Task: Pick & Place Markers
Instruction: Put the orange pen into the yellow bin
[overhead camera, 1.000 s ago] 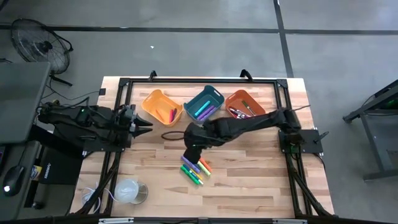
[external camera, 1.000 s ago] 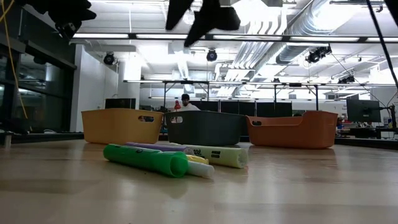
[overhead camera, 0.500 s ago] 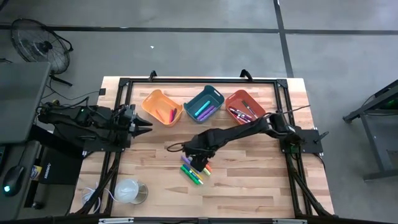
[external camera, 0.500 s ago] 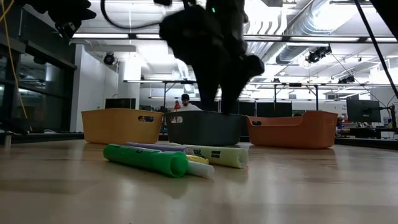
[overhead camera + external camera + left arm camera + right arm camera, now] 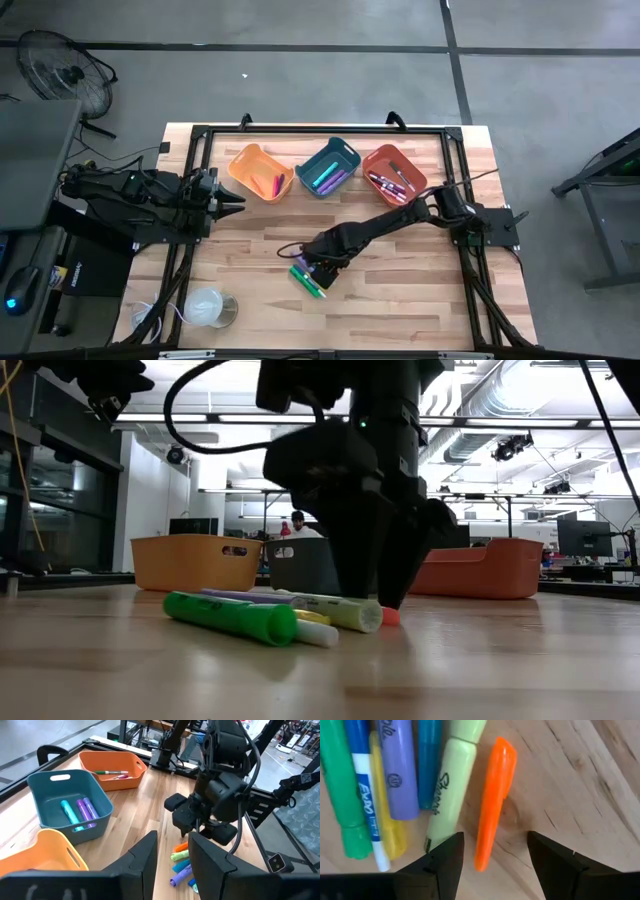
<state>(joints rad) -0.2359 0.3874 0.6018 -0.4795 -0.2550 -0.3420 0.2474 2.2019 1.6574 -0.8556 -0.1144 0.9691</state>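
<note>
Left gripper: it waits at the left edge of the surface, left of the yellow bin; the fingers stand a little apart and hold nothing.
Yellow bin: it is left of the teal bin and holds a red marker.
Teal bin: it stands between the yellow bin and the orange bin, with markers inside.
Markers: a small heap lies on the surface in front of the teal bin.
Orange marker: it lies at the edge of the heap, just beside a pale green one.
Right gripper: it is low over the heap; the fingers are open on both sides of the orange marker and hold nothing.
Orange bin: it is right of the teal bin and has several markers.
</note>
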